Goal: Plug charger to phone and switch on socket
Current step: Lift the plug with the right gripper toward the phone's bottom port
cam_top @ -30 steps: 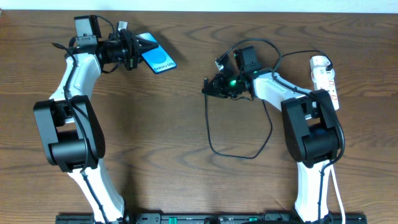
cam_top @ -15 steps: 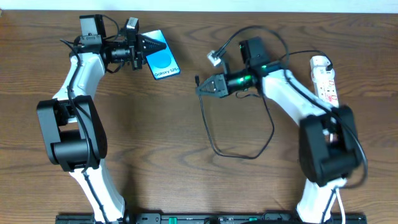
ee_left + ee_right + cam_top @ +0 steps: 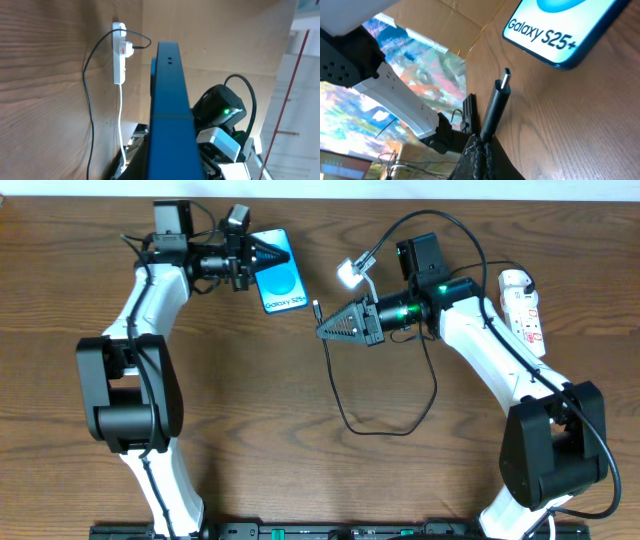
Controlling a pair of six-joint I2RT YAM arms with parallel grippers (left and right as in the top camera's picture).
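Clamped in left gripper (image 3: 272, 252) near brown wooden table's (image 3: 250, 410) far edge: rigid, slippery blue-screened smartphone (image 3: 283, 278). Pinched shut in right gripper (image 3: 325, 330) beside it: limp thin black charger cable (image 3: 496, 107), gripped behind stiff plug.

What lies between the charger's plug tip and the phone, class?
Nothing: only bare table shows in the gap between the charger and the phone, plainest in the right wrist view.

White arm links (image 3: 150, 290), bulky black joints (image 3: 125, 390); right tool (image 3: 322, 332) black, triangular; green wrist light (image 3: 402, 309).
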